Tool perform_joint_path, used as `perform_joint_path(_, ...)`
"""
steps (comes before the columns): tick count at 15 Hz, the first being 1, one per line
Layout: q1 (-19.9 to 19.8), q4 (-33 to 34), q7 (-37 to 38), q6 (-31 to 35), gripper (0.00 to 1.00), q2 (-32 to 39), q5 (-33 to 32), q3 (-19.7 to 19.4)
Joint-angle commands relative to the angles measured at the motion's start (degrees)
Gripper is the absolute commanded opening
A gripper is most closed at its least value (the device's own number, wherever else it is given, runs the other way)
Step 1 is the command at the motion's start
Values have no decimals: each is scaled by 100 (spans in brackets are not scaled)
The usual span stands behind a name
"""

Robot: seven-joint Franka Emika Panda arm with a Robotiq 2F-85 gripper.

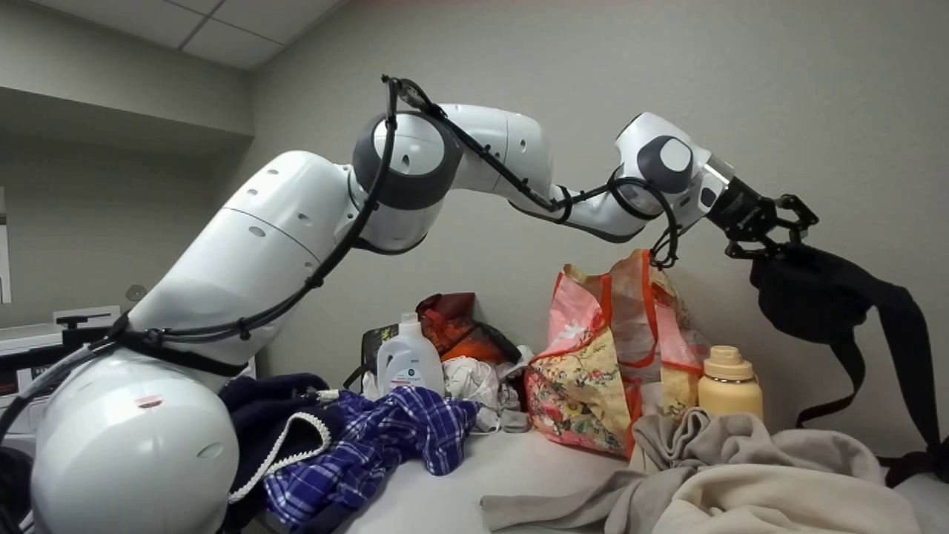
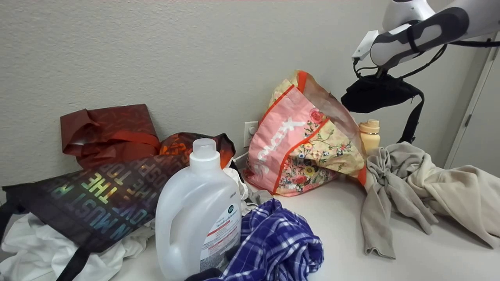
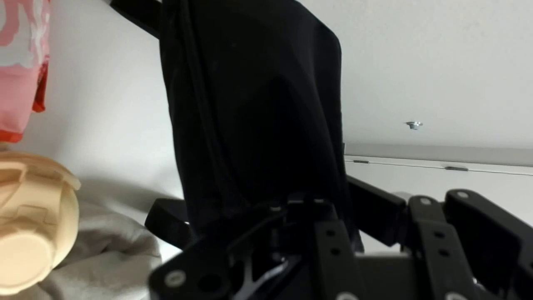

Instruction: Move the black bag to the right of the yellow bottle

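Grey wall [image 1: 556,67] behind the yellow bottle [image 1: 730,387], pale counter [image 1: 415,497] under it. Claw [image 1: 784,247] is pinched tight on the black bag [image 1: 812,297], dangling it above and right of the bottle. Honestly, something that limp could swing and tip the bottle if lowered too close, or its strap [image 1: 909,345] might snag the beige cloth [image 1: 786,497] beside it.
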Motion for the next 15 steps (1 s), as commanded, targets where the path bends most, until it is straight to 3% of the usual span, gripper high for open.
perform_joint_path(1,107,-245,-99,-38,36,-175,-111,-46)
perform_joint_path(10,214,-344,-501,43,100,-704,-346,-14)
perform_joint_path(15,235,-790,-1823,174,100,-1765,-167,317)
